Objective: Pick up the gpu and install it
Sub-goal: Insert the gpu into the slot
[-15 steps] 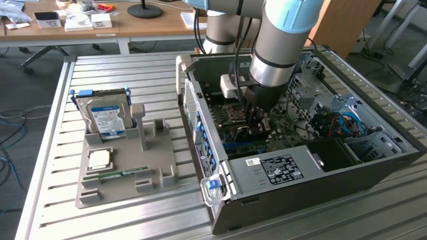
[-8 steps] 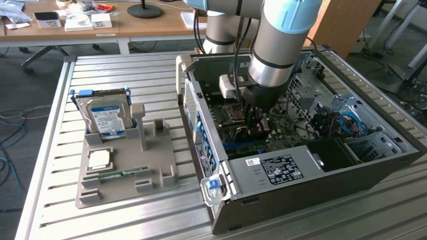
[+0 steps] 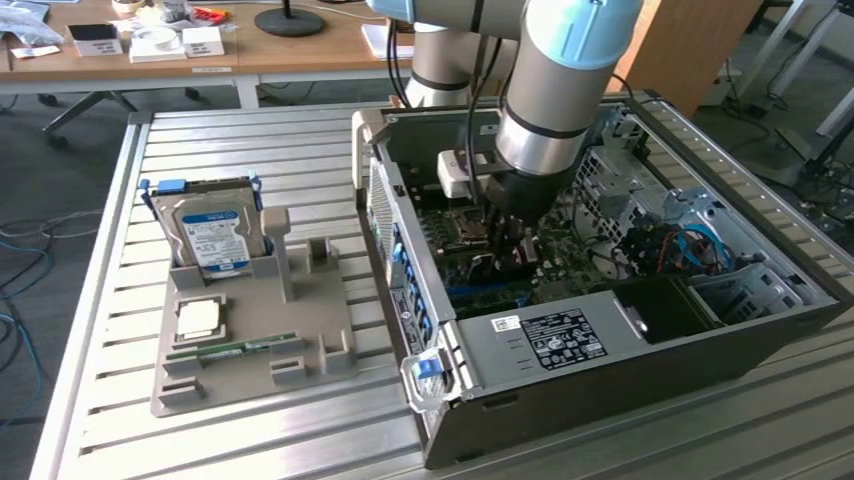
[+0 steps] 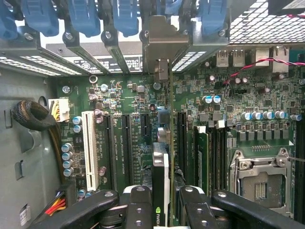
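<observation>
Right now the black two-fingered gripper [image 4: 161, 194] on the grey and pale blue robot arm [image 3: 561, 70] is reaching down inside the open dark metal computer case [image 3: 641, 340], which is lying on its side on the table of aluminium slats [image 3: 240, 140]. Its claw is pinching narrow on the gpu [image 4: 160, 167], a thin dark expansion card with a pale metal bracket at its far end. One black finger [image 4: 138, 200] is pressing on each flat face of the card.

In the wrist view the gpu is standing edge-on over the green motherboard [image 4: 128, 95], running in line with the long black slots, between the white slot [image 4: 88, 148] and the silver processor socket [image 4: 259, 176]. Its bracket is reaching the rear wall of the case, under the row of blue plastic clips [image 4: 81, 16]. Whether the card's lower edge is sitting fully in a slot, I cannot tell.

Toward the exterior view's left, well apart from the case, a grey plastic fixture tray [image 3: 240, 375] is resting on the slats. A silver hard drive with a blue label [image 3: 207, 235] is standing upright in it, and a square processor chip [image 3: 198, 320] and a narrow green memory stick [image 3: 247, 347] are lying flat nearer the front.
</observation>
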